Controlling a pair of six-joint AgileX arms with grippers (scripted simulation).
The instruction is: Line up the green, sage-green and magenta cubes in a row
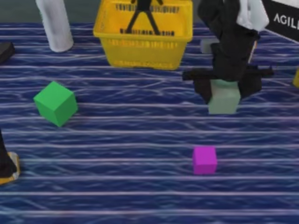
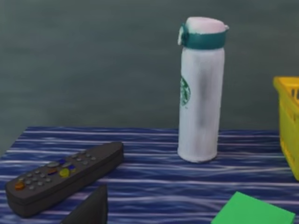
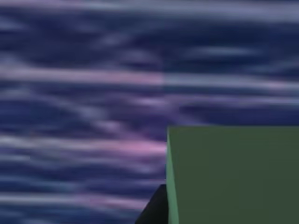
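The sage-green cube [image 1: 224,99] sits right of the table's middle, and my right gripper [image 1: 225,88] comes down over it, its dark fingers pressed to the cube's two sides. Close up, one finger [image 3: 156,210] lies against the side of the sage-green cube [image 3: 233,177]. On the left of the table is the green cube [image 1: 56,102], turned at an angle; a corner of it [image 2: 254,210] shows in the left wrist view. Nearer the front, the small magenta cube [image 1: 204,160] stands by itself. My left gripper [image 1: 7,168] is parked at the left edge, open, with one finger [image 2: 91,207] in sight.
A yellow basket [image 1: 142,35] stands at the back centre. At the back left there is a white bottle [image 1: 56,28], and a dark remote [image 2: 60,179] lies beside it. A small yellow object [image 1: 296,77] pokes in at the right edge.
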